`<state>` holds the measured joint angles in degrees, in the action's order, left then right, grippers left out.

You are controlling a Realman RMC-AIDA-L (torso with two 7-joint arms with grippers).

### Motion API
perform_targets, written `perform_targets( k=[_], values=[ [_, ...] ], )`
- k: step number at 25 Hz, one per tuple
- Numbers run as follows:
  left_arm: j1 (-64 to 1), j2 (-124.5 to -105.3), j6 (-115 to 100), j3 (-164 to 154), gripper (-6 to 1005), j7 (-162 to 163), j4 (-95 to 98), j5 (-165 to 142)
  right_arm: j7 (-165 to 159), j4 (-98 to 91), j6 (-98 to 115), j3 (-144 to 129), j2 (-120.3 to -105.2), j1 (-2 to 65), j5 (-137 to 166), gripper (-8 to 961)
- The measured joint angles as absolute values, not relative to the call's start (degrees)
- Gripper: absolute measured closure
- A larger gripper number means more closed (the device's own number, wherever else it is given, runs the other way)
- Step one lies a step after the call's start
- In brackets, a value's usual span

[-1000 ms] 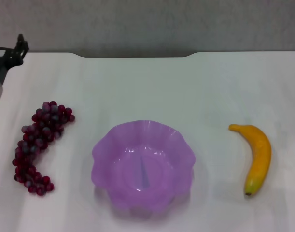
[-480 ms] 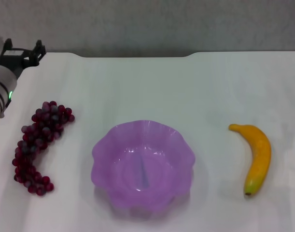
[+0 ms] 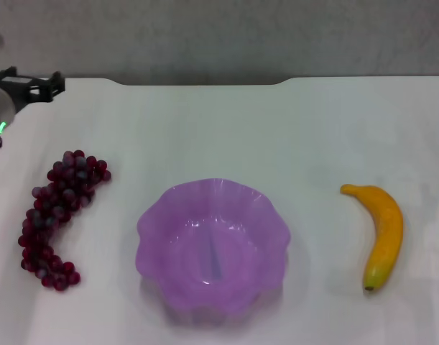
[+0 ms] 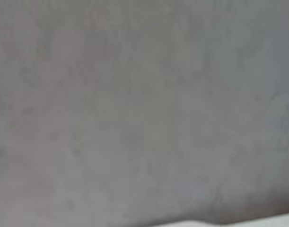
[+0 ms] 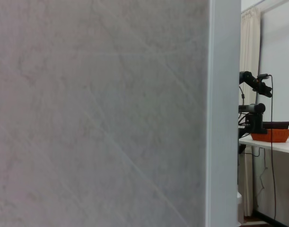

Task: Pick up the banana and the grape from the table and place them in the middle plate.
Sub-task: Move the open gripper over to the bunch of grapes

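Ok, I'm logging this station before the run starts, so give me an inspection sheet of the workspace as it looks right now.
Surface: white table, dark gap along its far edge.
Job's things: grape lying on the left; middle plate in the centre with nothing in it; banana on the right. All apart from each other.
Clutter: nothing seen.
Grippers: left gripper at the far left corner, above the table edge, touching nothing; right gripper not in view.
Cables: nothing seen on the table.
Surroundings: grey wall behind.

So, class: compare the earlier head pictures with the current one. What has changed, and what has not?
Only the left tool moved: at the table's far left corner it swung further into view, holding nothing. The grape, middle plate and banana stayed put.
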<state>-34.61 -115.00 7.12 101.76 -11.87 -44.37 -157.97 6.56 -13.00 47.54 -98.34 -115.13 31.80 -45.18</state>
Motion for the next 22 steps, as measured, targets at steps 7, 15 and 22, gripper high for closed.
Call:
perform_targets(
  k=[7,15,22],
  values=[
    [-34.42,-115.96,22.05,106.33,207,-17.73,-51.51,-157.97,6.59,-13.01,47.54,-98.27,-115.13,31.55,-45.18,44],
    [-34.87,-115.88,38.45,107.18,212,-22.45,-55.0,-157.95,6.59,-13.01,47.55,-98.25,-115.13,31.47,-45.12,44],
    [-36.08,-115.6,40.27,107.55,216,-23.71,-50.04,-158.88,6.59,-13.22,47.55,-98.29,-115.14,31.51,-45.08,44]
  ],
)
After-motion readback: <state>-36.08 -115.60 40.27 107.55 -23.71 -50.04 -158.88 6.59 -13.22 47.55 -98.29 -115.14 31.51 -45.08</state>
